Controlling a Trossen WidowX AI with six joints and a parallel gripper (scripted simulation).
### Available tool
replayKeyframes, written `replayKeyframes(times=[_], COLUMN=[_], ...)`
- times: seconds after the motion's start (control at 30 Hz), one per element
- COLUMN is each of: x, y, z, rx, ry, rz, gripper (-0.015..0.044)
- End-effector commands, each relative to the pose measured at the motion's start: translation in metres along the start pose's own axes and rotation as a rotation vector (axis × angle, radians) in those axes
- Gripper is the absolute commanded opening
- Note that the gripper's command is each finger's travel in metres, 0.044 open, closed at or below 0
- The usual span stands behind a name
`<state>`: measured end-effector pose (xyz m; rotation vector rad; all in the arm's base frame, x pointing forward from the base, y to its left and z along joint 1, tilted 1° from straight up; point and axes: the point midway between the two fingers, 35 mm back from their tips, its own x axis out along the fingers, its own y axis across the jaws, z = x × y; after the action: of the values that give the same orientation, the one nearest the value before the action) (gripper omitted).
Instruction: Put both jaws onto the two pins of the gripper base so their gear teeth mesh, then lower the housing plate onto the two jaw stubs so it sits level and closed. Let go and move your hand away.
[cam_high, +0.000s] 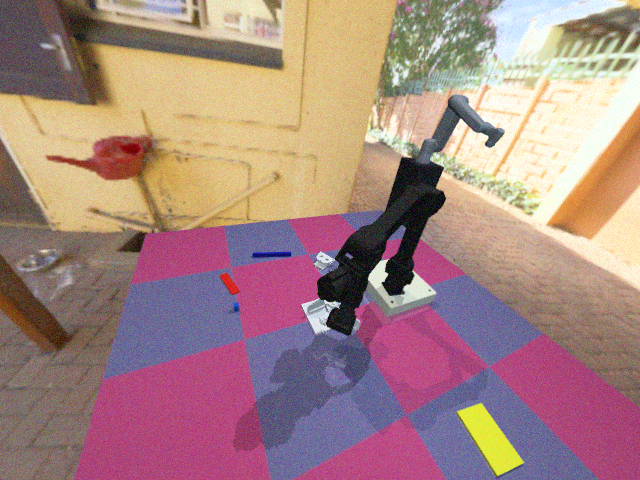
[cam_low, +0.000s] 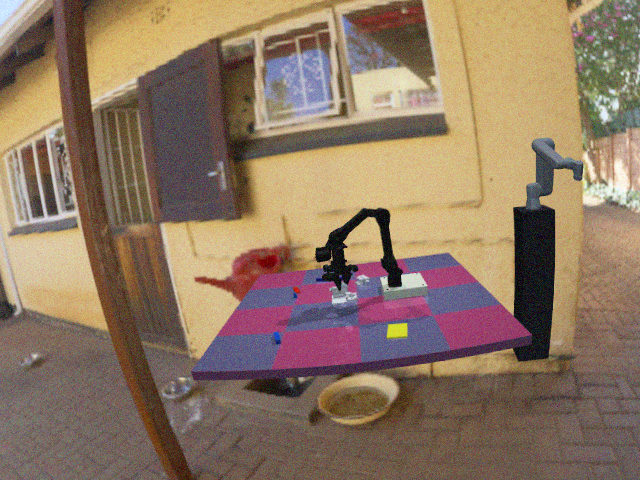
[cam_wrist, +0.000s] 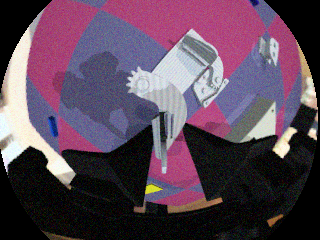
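While the arm (cam_high: 379, 232) (cam_low: 356, 222) arches — elbow high — its hand (cam_high: 343, 322) (cam_low: 340, 285) (cam_wrist: 168, 127) points downward (gripping a jaw (cam_wrist: 172, 97)).

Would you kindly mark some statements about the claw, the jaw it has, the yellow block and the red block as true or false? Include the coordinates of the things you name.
The claw (cam_wrist: 168, 127) is shut on a toothed jaw (cam_wrist: 172, 97). True.
The jaw's toothed end is between the fingers. False: it sticks out away from them.
The yellow block (cam_high: 490, 439) (cam_low: 397, 330) (cam_wrist: 153, 189) lies flat on the table (cam_high: 170, 413) (cam_low: 320, 351). True.
The red block (cam_high: 229, 283) (cam_low: 296, 290) lies on the robot's base. False: it lies on the table.
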<state>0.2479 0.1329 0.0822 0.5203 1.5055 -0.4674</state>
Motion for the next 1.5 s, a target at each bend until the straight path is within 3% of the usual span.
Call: replayKeyframes(times=[0.0,1.47], x=[-0.001,0.000], y=[-0.008,-0.086], z=[0.004,0.037], rx=[0.112,1.493], ry=[-0.005,-0.014], rz=[-0.001,-0.001], gripper=[0.0134,0.0134])
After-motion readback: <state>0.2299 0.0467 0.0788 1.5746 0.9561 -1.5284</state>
